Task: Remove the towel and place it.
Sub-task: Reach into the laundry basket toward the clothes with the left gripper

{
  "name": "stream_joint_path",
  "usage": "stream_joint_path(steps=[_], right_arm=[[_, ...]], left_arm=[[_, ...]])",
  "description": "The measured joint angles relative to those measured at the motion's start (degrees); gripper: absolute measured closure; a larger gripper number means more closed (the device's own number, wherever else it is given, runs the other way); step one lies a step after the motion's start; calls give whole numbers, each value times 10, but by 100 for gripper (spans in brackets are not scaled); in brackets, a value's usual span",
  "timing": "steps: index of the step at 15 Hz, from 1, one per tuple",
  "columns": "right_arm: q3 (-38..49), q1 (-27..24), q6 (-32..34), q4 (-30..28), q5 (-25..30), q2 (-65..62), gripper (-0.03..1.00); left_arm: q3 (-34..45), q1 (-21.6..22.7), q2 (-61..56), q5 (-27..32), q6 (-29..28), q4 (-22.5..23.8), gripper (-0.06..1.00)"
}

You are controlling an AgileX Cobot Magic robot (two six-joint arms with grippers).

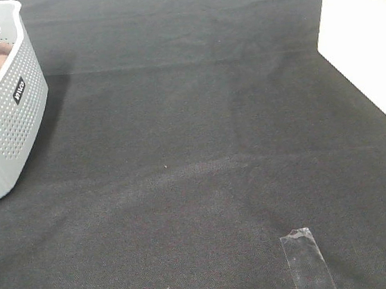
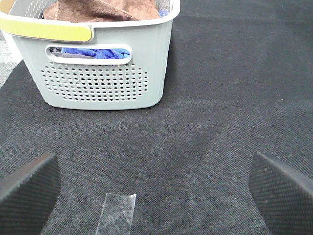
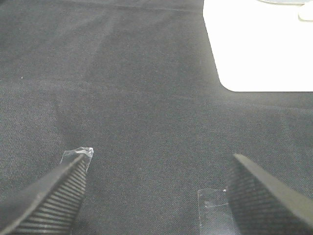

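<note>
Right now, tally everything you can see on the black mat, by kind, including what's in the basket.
Grey perforated plastic basket: 1
Brown terry-cloth towel, in the basket: 1
Blue cloth, seen through the basket's handle slot: 1
White box: 1
Clear tape strips: 2
Total: 6

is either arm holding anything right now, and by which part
Nothing is held. The left end effector and right end effector are both open and empty over the black mat; the towel lies in the grey basket.
</note>
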Motion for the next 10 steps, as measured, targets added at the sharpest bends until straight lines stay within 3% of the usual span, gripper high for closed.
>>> stream_joint_path(steps=[10], right_arm=[[0,0,0,0,0,0,20]], left_arm=[[0,0,0,0,0,0,-5]])
